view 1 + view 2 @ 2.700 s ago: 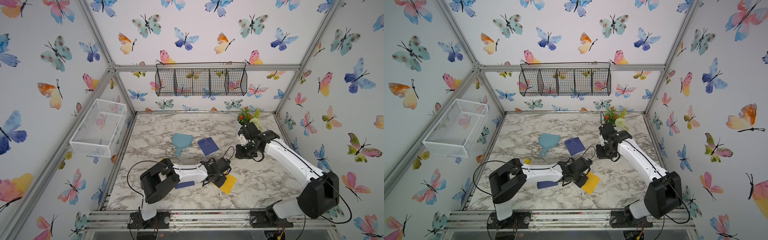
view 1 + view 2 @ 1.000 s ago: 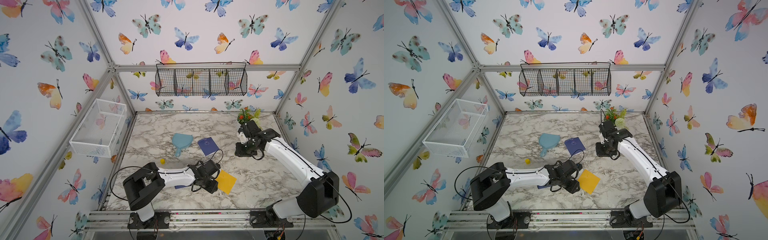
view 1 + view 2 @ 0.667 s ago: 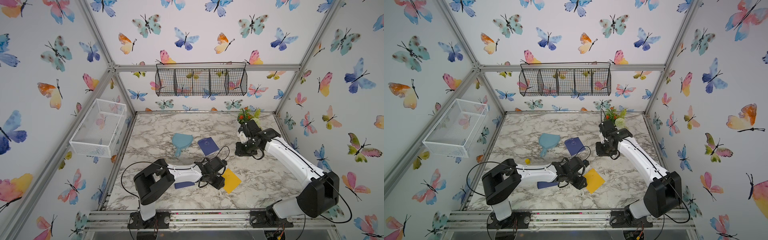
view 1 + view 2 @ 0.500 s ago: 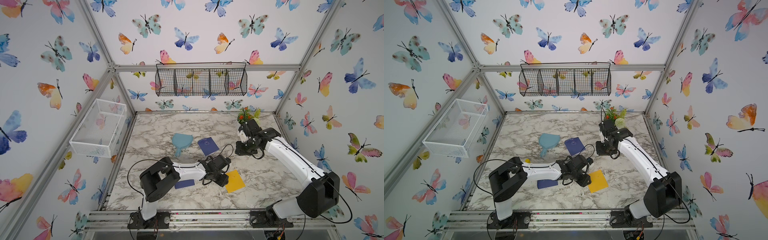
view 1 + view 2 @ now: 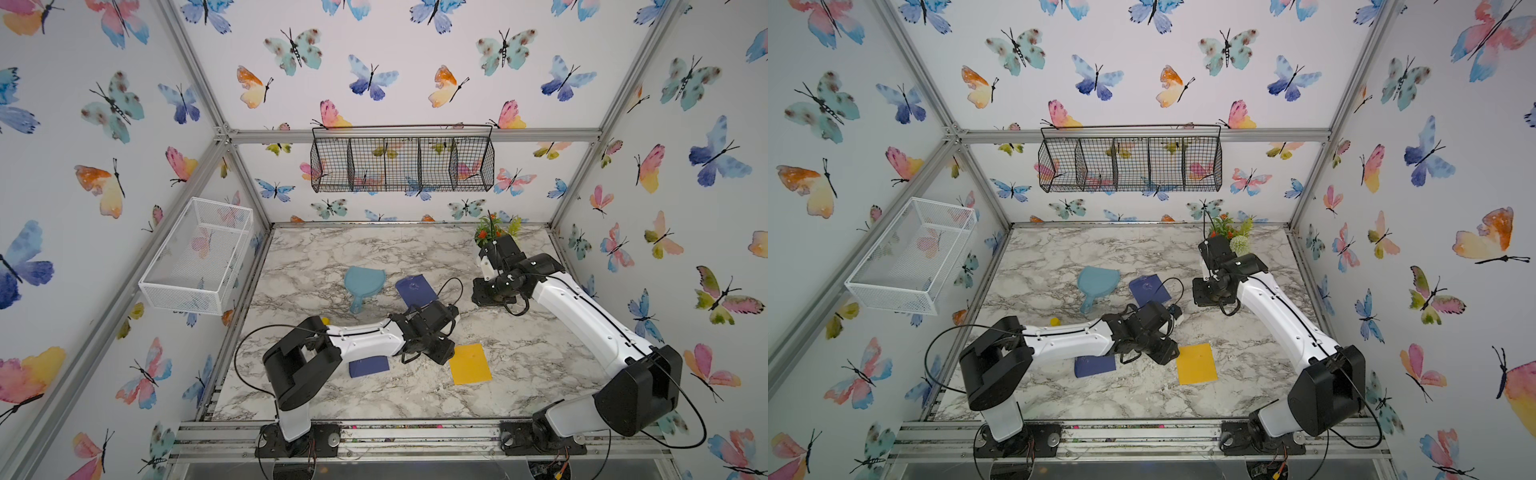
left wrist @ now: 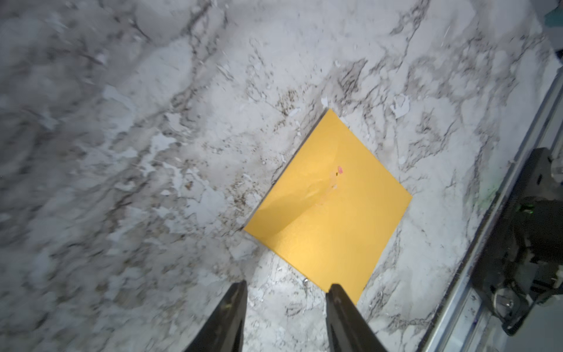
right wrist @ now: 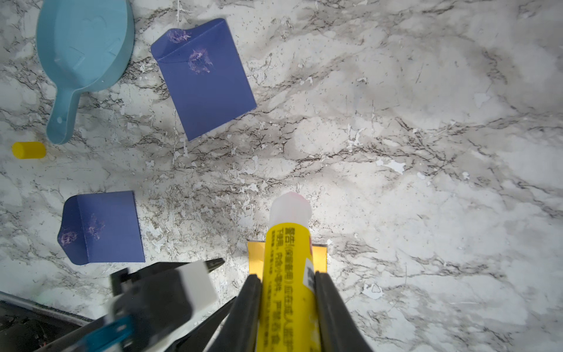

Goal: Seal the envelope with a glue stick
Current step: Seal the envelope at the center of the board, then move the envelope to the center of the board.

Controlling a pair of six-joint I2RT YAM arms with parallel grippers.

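Right end effector (image 7: 286, 277) clamped on glue stick (image 7: 288, 243), tip exposed. Left end effector (image 6: 286, 286) apart, empty, just beside yellow envelope (image 6: 329, 207) on desk (image 6: 122, 122).

— What sat on the marble tabletop (image 5: 532, 374)?
— A light blue scoop (image 5: 362, 282) lay flat near the middle, handle pointing to the near side. A small artificial plant (image 5: 490, 227) stood in the far right corner.
— And the walls?
— Butterfly-patterned. A black wire basket (image 5: 402, 164) hung on the far wall, a white mesh basket (image 5: 199, 253) on the left.
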